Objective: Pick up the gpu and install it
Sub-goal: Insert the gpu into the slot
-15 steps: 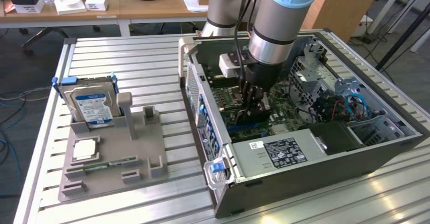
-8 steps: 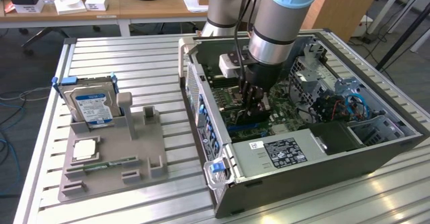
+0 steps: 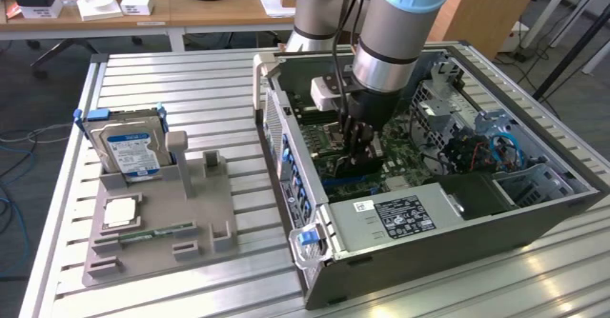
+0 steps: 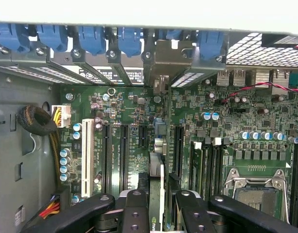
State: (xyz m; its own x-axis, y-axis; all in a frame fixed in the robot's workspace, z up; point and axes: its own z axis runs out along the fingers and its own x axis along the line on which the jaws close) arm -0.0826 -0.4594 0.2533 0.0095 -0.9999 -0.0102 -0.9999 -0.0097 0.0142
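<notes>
A: Where is the arm's black tool (image 3: 359, 141)?

B: Down inside the open grey metal computer case (image 3: 533, 214) on the exterior view's right, over the green motherboard (image 3: 329, 162).

A: And on the left?

B: A grey moulded holder tray (image 3: 157, 221) lies on the slatted aluminium surface (image 3: 191, 89), with a silver hard drive with a blue-white label (image 3: 128, 150) upright at its far end.

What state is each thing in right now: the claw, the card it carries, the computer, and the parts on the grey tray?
gripper: shut on the gpu, lowered inside the case.
gpu: held edge-on above the motherboard's slots.
computer case: lying on its side, side panel off.
processor socket: empty, frame visible.
hard drive: standing upright in the grey tray.
grey tray: flat on the table.
memory stick: lying in the tray.
</notes>
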